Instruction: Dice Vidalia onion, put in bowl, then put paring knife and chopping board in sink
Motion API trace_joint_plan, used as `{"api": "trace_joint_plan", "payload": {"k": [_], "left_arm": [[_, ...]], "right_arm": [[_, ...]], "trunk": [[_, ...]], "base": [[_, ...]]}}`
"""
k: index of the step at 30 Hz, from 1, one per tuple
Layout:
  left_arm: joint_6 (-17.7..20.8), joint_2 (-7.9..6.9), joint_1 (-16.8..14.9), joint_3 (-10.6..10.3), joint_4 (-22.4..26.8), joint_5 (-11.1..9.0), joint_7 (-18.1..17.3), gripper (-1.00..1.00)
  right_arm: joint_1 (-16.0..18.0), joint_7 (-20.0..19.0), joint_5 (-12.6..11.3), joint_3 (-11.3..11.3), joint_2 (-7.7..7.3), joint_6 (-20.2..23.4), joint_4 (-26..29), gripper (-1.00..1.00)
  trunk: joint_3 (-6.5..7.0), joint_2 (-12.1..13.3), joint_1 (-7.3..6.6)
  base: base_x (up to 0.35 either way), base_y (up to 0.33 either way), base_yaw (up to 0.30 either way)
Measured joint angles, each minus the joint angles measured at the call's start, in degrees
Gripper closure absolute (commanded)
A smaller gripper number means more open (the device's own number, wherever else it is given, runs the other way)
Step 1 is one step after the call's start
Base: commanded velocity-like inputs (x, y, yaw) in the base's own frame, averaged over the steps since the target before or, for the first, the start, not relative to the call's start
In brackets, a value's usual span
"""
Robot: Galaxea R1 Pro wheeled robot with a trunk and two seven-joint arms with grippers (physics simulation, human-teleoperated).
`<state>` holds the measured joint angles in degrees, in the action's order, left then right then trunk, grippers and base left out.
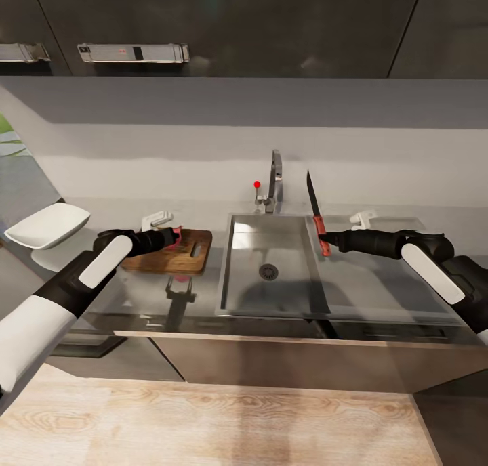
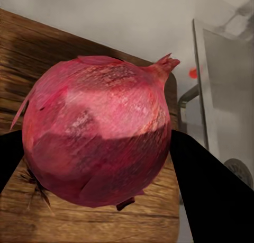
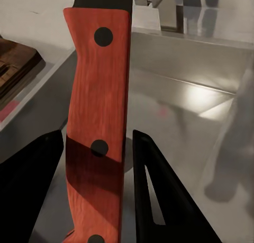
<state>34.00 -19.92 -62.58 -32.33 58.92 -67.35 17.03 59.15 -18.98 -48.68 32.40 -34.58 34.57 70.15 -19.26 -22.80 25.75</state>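
**Onion at the board, knife raised over the sink**

Kitchen counter first, from the head view: we see the sink set in the countertop, its basin holding nothing but the drain. Left of the sink lies the chopping board, and our left gripper holds the onion at the board's far edge — likely steadying it for the cut. Farther left of the sink sits the white bowl, nothing in it as far as we can tell. Our right gripper grips the paring knife by its handle at the sink's right rim, blade pointing up.

From the left wrist, the dark fingers bracket the whole, unpeeled onion on both sides, wood grain beneath.

From the right wrist, both fingers flank the red handle — clamped, we judge, with the steel basin behind.
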Motion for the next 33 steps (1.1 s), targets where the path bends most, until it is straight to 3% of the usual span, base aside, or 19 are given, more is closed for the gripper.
{"api": "trace_joint_plan", "payload": {"k": [33], "left_arm": [[0.0,-0.06,0.0,-0.1,0.2,0.0,0.0,1.0]], "right_arm": [[0.0,0.0,0.0,0.1,0.0,0.0,0.0,1.0]], "trunk": [[-0.07,0.0,0.0]], "base": [[0.007,0.032,0.006]]}}
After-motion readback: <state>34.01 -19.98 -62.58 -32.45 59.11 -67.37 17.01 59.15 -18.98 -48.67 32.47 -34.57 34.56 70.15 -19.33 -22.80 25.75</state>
